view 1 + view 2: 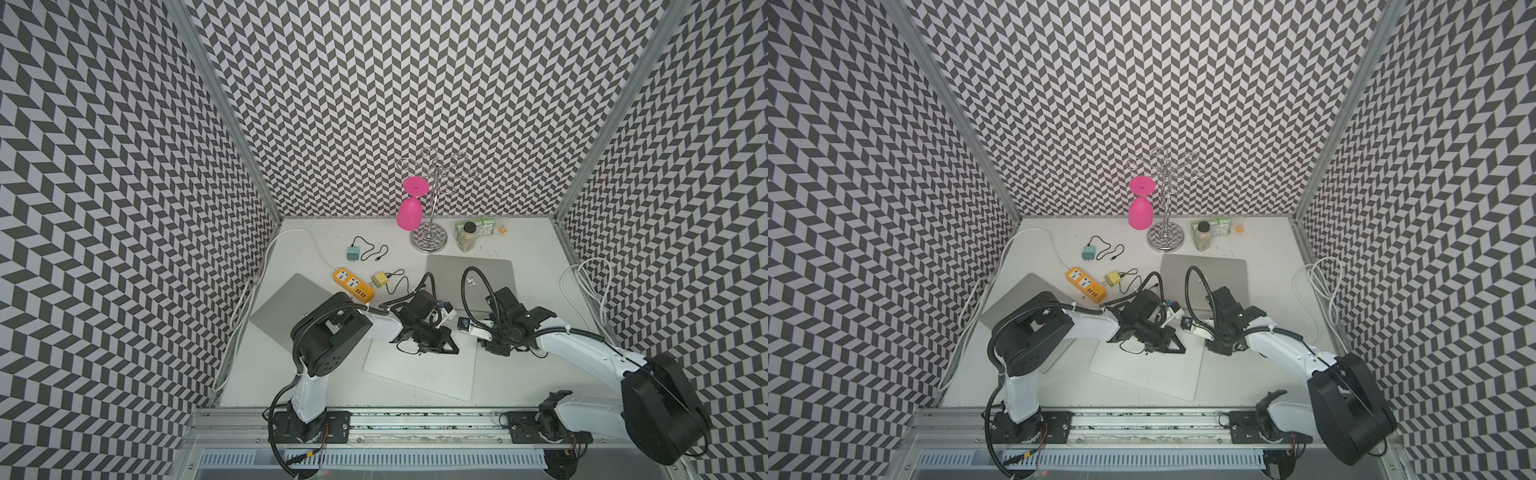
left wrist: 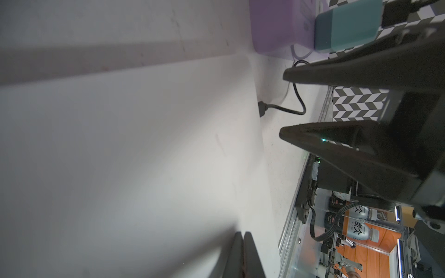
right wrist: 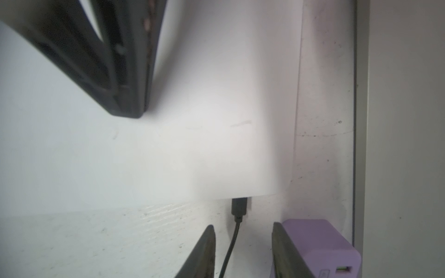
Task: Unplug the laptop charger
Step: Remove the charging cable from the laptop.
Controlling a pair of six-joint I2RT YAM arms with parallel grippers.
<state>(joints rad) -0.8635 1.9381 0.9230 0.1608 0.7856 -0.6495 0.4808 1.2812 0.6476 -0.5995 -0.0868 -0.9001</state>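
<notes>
right wrist view: the plug (image 3: 239,206) sits in the edge of the white laptop (image 3: 144,156). its black cable (image 3: 230,250) runs back between the fingers of the right gripper (image 3: 243,225).
right gripper: open, with one finger on each side of the cable, just short of the plug. it seems to touch neither.
left gripper (image 3: 130,115): fingers closed together with nothing between them. the tips are down at the laptop lid, apart from the plug.
left wrist view: the plug is seated in the laptop edge. the cable bends away across the table (image 2: 284,168) and passes under the right gripper's fingers.
purple block (image 3: 320,243): on the table, just beside one right finger. a teal adapter (image 2: 349,26) lies against it.
top views: the laptop lies front middle and both arms meet over its far edge. the plug is hidden under them.
others: left grey laptop (image 1: 282,307), back grey laptop (image 1: 469,270) and orange strip (image 1: 353,286). at the back, a pink glass (image 1: 409,214) hangs upside down on a rack (image 1: 430,237).
</notes>
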